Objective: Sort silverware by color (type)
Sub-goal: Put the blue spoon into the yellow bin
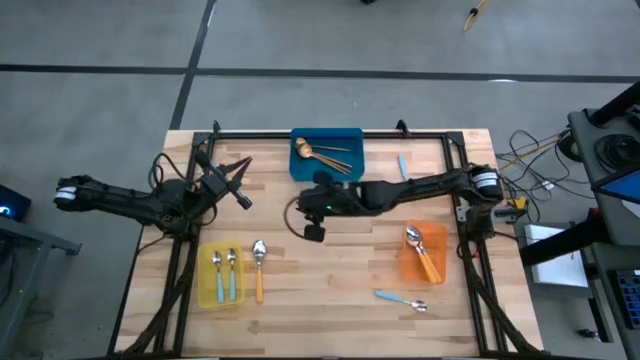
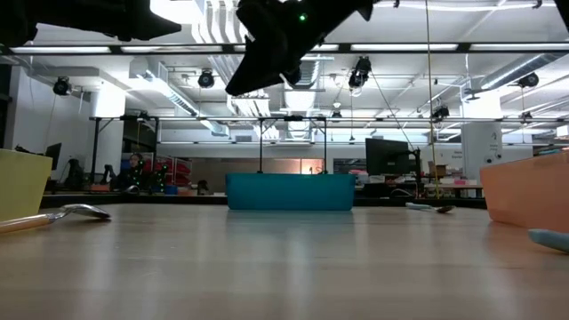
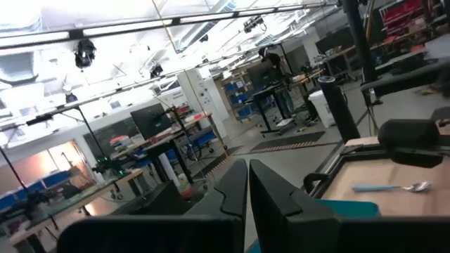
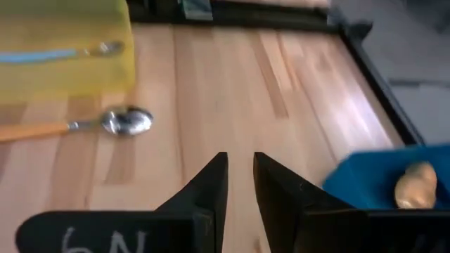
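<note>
Gold spoons [image 1: 322, 153] lie in the blue bin [image 1: 326, 172] at the far middle. Two blue-handled spoons [image 1: 224, 273] lie in the yellow bin [image 1: 204, 290], and orange-handled spoons [image 1: 421, 250] in the orange bin [image 1: 408, 268]. Flat on the table lie an orange-handled spoon [image 1: 259, 266], a blue-handled spoon [image 1: 402, 299] near the front and another [image 1: 402, 165] beside the blue bin. My right gripper [image 4: 240, 169] hovers above the table's middle, pointing left and slightly down, narrowly open and empty. My left gripper [image 3: 248, 176] is shut, raised at the left.
A black frame [image 1: 330, 133] borders the wooden table. Bare wood [image 1: 330, 290] lies between the yellow and orange bins. In the right wrist view the orange-handled spoon [image 4: 105, 124] lies ahead of the fingers, the blue bin's corner [image 4: 365, 179] to one side.
</note>
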Robot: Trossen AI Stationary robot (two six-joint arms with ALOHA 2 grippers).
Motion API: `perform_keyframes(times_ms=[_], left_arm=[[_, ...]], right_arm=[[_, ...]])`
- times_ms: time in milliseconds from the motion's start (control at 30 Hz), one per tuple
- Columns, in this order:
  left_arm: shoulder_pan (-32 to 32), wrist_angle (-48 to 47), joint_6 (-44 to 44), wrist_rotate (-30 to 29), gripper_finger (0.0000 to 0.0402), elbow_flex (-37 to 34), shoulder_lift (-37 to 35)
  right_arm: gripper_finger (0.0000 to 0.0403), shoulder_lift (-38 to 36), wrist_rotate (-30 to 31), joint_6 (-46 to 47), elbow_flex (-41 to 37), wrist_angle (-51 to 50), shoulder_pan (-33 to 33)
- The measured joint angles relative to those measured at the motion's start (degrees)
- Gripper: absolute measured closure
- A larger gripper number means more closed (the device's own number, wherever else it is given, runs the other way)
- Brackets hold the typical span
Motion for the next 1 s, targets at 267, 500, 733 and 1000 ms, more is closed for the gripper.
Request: perform_keyframes(times_ms=[267, 500, 733, 1000], left_arm=[[-0.04, -6.48, -14.55, 0.09, 0.0402, -0.02, 0.77], [-0.09, -16.89, -33.07, 5.1, 0.0402, -0.02, 1.95], [-0.11, -18.38, -43.8, 11.36, 0.0402, -0.02, 5.51], [-0.26, -18.31, -49.49, 12.79, 0.0402, -0.02, 10.26]], right_arm=[[0.0345, -1.65, 0.06, -6.52, -6.71, 14.05, 0.1], [0.0346, -1.89, -3.13, -11.42, -10.56, 23.06, 0.62], [0.0346, -2.4, -5.5, -12.0, -10.95, 23.7, 1.27], [0.0346, -4.66, -5.49, -14.75, -12.13, 23.64, 4.46]])
